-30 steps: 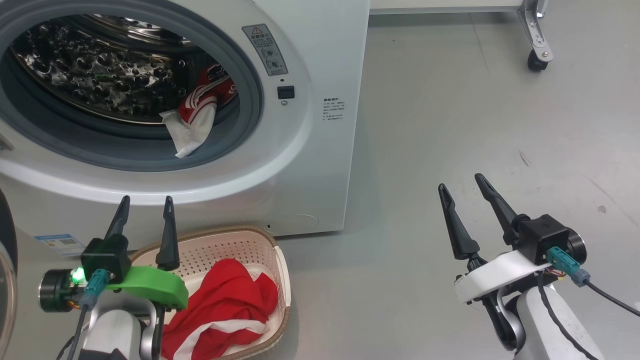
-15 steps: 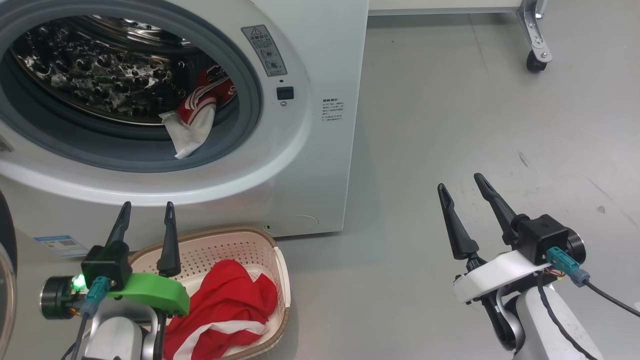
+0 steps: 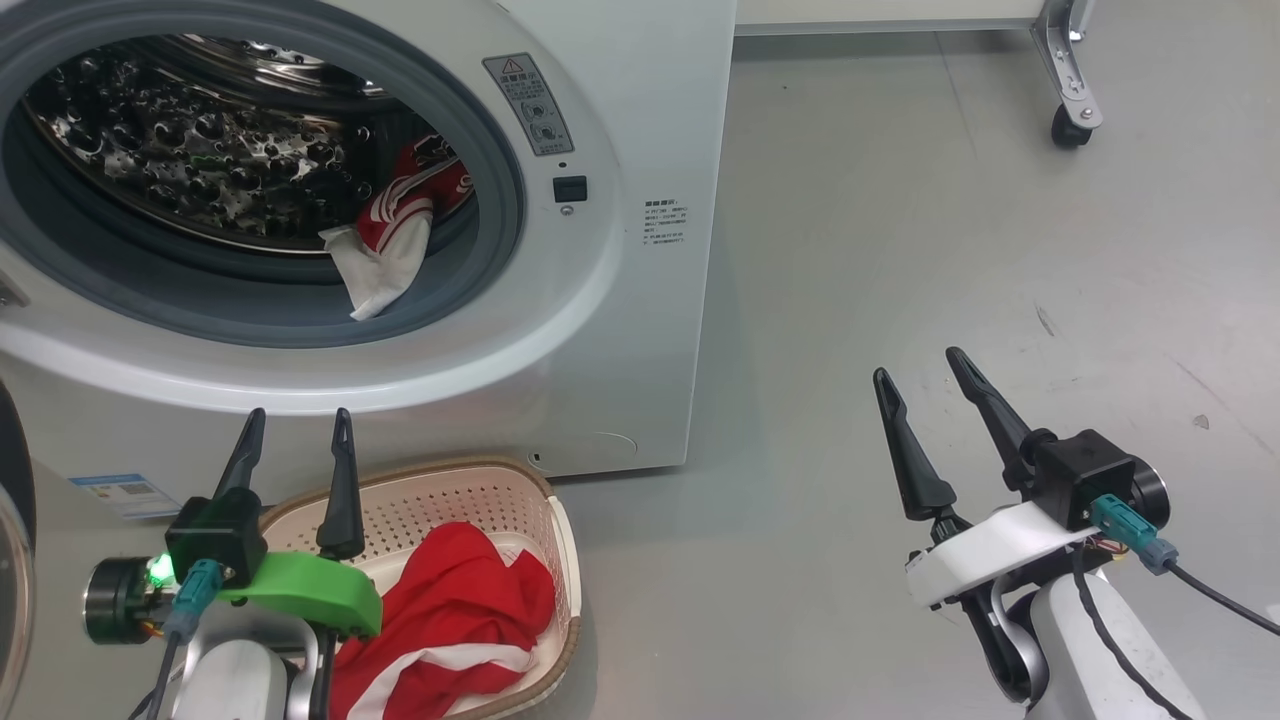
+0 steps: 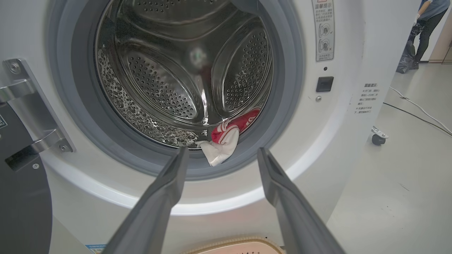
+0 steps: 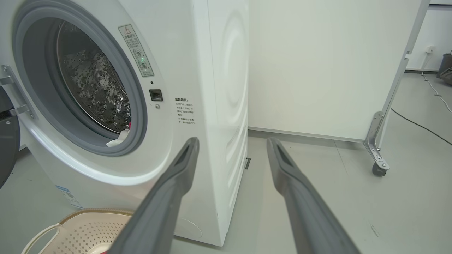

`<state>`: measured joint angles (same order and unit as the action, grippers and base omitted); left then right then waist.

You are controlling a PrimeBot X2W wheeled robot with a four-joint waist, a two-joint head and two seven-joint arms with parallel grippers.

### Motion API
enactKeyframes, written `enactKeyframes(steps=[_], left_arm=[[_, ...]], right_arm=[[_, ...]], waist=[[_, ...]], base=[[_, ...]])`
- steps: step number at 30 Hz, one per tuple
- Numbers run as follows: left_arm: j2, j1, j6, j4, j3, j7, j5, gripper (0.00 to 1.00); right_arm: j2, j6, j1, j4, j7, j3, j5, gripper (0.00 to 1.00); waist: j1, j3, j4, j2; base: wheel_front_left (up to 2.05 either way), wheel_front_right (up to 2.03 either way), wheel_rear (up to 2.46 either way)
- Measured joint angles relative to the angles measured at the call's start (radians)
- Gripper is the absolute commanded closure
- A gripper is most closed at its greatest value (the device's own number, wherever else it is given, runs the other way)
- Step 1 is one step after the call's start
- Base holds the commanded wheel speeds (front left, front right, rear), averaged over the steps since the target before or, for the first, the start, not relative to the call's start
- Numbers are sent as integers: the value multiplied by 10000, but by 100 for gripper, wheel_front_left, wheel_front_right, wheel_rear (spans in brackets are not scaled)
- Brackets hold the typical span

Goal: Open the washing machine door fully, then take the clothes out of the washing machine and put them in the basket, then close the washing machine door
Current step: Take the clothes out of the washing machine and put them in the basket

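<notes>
Basket [image 3: 440, 470] sitting below washer [image 3: 640, 330] mouth; garment [image 3: 385, 255] trailing outward over its rim; left gripper [image 3: 298, 418] and right gripper [image 3: 917, 364] gaping, empty.

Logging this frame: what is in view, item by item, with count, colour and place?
washing machine: 1, white, ahead-left, drum mouth open
washing machine door: 1, black, swung open at the left
clothes in drum: 1 garment, red and white, at the drum's lower right lip
clothes in basket: red with white stripe, count unclear
basket: 1, cream, brown rim, on the floor before the machine
wheeled panel: 1, white, behind the machine
person: 1, dark trousers, far background
left gripper: 1, dark fingers, open, by the basket
right gripper: 1, dark fingers, open, over grey floor
</notes>
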<state>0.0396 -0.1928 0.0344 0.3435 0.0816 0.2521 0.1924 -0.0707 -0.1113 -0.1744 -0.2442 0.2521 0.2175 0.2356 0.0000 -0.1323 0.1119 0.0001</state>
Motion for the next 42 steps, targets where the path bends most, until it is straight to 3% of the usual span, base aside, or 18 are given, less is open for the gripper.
enactKeyframes(steps=[29, 42], left_arm=[[0, 205, 48, -109, 79, 0, 0, 0], [17, 233, 157, -514, -88, 0, 0, 0]], right_arm=[[38, -2, 17, -6, 0, 107, 0, 0], [48, -2, 19, 138, 0, 192, 12, 0]], waist=[[0, 123, 94, 0], [0, -528, 303, 0]], base=[[0, 0, 0], [0, 0, 0]])
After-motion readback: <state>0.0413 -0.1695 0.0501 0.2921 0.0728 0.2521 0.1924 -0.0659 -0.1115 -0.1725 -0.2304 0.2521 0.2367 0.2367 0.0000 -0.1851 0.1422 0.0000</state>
